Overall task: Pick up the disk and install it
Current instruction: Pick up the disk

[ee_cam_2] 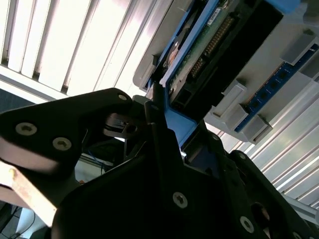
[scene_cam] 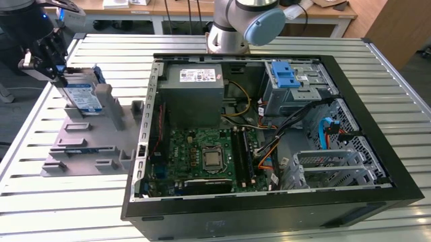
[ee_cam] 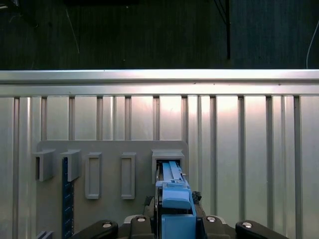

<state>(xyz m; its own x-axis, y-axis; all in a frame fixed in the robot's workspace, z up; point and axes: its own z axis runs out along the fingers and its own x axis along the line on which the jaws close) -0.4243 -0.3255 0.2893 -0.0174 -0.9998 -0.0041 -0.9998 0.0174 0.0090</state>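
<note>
The disk (scene_cam: 84,97), silver with a blue-and-white label and a blue carrier frame, stands on edge over the grey holding fixture (scene_cam: 88,146) at the exterior view's left. My gripper (scene_cam: 62,74) is shut on its upper end. In the first wrist view the disk's blue carrier edge (ee_cam: 174,196) runs between the black fingers of the gripper (ee_cam: 174,219), just at a raised slot of the fixture (ee_cam: 167,157). The second wrist view shows the disk's underside with its connector row (ee_cam_2: 214,42) and the blue frame (ee_cam_2: 174,122). Whether its lower edge still touches the fixture is unclear.
An open black computer case (scene_cam: 398,169) lies at centre and right, with a grey power-supply box (scene_cam: 192,85), a light-blue latch (scene_cam: 286,75) on a metal cage and a motherboard (scene_cam: 209,156). The arm's base (scene_cam: 232,30) stands behind it. The table (scene_cam: 67,217) is slatted aluminium.
</note>
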